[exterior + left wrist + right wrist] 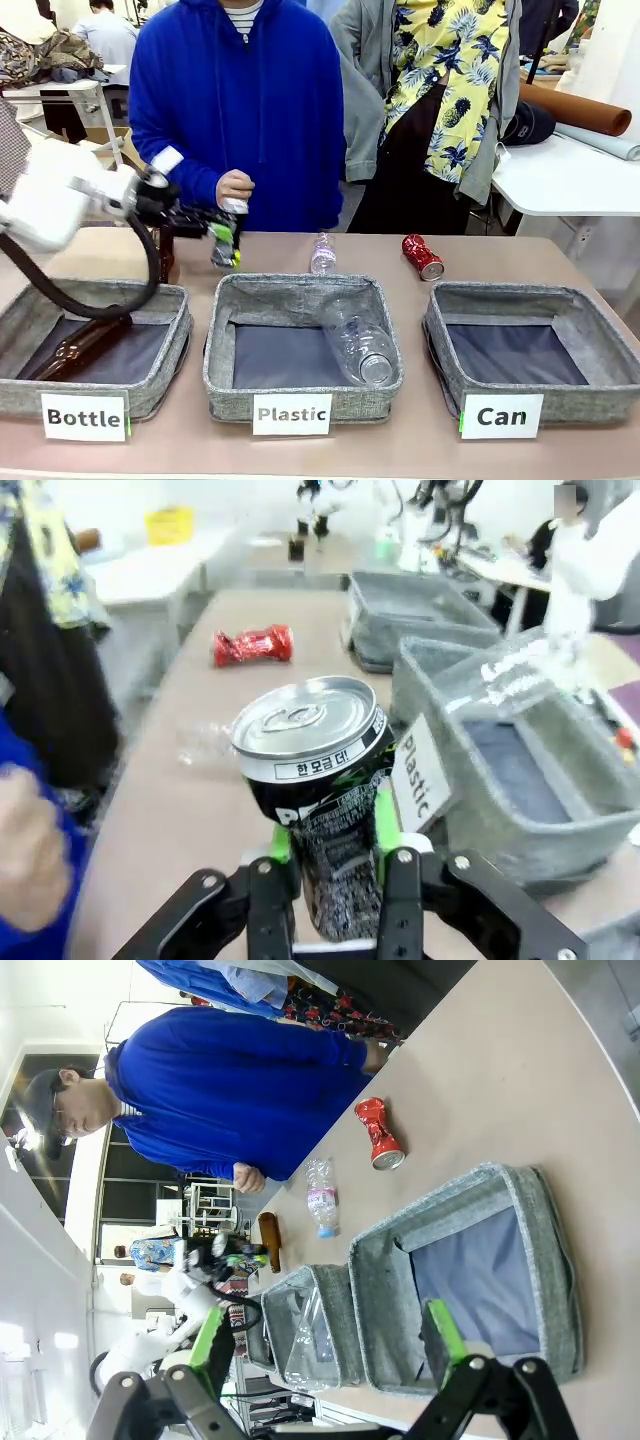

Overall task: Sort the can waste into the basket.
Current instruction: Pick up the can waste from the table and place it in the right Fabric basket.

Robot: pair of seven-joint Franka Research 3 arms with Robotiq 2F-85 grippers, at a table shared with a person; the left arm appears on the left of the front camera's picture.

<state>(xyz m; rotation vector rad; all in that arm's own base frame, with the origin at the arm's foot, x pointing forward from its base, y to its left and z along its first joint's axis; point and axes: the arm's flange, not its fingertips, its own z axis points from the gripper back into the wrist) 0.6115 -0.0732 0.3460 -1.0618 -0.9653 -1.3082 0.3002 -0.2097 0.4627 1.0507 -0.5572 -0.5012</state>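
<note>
- The left gripper (332,832) is closed on the black-and-silver can (322,770). Its green-padded fingers (383,820) are clamped on the lower body, one on each side.
- The can is carried roughly upright, long axis vertical, with the silver top up and tipped slightly toward the wrist camera. Whether its base is clear of the worktop (415,445) cannot be told.
- In the front view the can is held beyond the far-left corner of the Plastic basket (300,283). It sits just below a person's hand (235,186) and well apart from the Can basket (530,292).
- The red crushed can (422,257) is seen lying on its side on the worktop, near the Can basket's far-left corner. Its long axis is slanted, with one end aimed toward that basket.
- The right gripper (322,1317) is spread wide, with nothing held.
- The Can basket is empty, so no can is judged sorted yet. One can is gripped, and both are left to be delivered.
</note>
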